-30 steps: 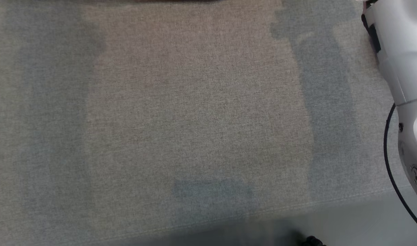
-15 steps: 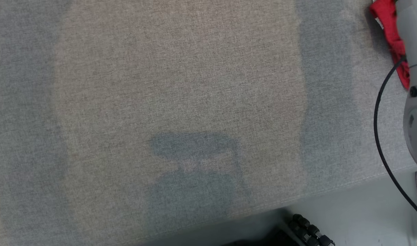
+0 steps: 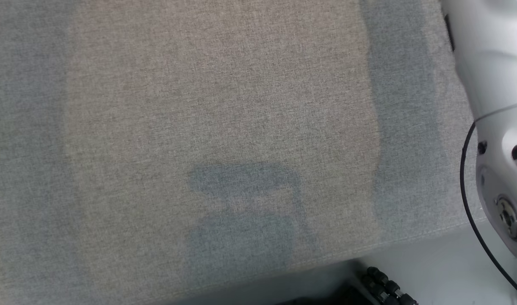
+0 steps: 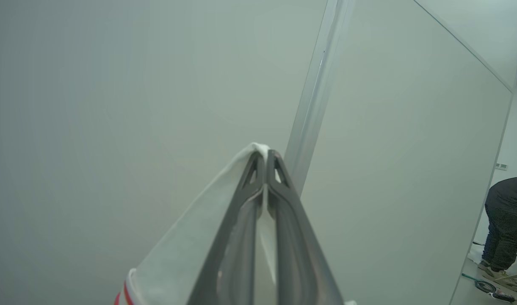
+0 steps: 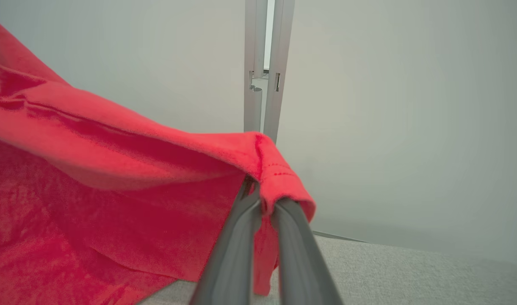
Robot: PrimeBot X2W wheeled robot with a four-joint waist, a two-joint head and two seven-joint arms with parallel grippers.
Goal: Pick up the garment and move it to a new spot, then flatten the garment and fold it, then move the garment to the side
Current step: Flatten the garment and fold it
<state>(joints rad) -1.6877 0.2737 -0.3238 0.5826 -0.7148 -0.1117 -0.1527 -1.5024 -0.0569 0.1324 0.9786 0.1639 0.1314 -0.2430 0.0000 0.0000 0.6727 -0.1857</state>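
Swung across the head view's upper right, the right forearm (image 3: 487, 55) is in sight but not the red garment (image 5: 93, 190), held up over the grey worktop (image 3: 220, 106), right claw (image 5: 262, 199) clenched on its hem, left claw (image 4: 264, 159) on a white edge (image 4: 186, 245), presumably to spread it.

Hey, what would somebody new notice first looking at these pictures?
The bright red garment, draped over and pinched in the right hand, spreads across the left of the right wrist view. Next, the left hand is shut on a fold of white cloth with a red stripe, at the bottom middle of the left wrist view. The head view looks down on plain grey fabric.
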